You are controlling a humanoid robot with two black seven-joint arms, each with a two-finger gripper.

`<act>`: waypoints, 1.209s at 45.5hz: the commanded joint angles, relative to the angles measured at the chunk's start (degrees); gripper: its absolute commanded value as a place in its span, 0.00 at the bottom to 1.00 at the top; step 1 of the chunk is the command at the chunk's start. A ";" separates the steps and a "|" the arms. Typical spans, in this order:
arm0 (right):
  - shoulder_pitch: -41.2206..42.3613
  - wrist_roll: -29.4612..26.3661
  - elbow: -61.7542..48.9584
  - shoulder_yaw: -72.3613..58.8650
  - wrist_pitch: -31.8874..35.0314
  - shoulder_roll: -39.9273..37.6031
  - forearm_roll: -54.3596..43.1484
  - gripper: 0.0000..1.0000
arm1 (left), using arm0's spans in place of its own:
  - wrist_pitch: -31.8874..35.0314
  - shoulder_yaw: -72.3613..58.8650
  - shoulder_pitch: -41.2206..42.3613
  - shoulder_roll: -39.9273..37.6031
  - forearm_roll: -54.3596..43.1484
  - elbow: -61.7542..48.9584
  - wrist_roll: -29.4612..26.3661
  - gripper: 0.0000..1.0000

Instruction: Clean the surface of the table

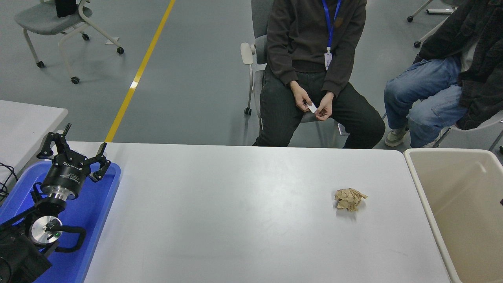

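The table surface [235, 212] is a wide light grey-white top filling the lower middle of the head view. A crumpled wad of brown paper [349, 199] lies on it toward the right. My left gripper [78, 143] is parked at the lower left above the blue tray [98, 204], fingers spread open and holding nothing. Of the right arm only a tiny dark sliver [502, 202] shows at the right edge, over the bin. Its gripper is out of view.
A beige bin [417, 177] stands against the table's right end, its inside bare where visible. A smaller white table [23, 118] sits at the far left. Two seated people [310, 59] face the table's far side, one holding a small white slip [311, 107].
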 commanded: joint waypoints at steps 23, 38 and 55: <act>2.21 0.35 22.74 42.95 1.99 -6.57 13.45 0.99 | 0.00 0.00 0.00 0.00 0.00 0.00 0.00 1.00; -3.50 0.36 39.09 61.75 2.60 -10.53 13.45 0.99 | 0.00 0.00 0.00 0.00 0.00 0.00 0.00 1.00; -13.87 0.44 53.77 77.67 16.92 -11.67 13.10 0.99 | 0.00 0.00 0.00 0.00 0.00 0.00 0.00 1.00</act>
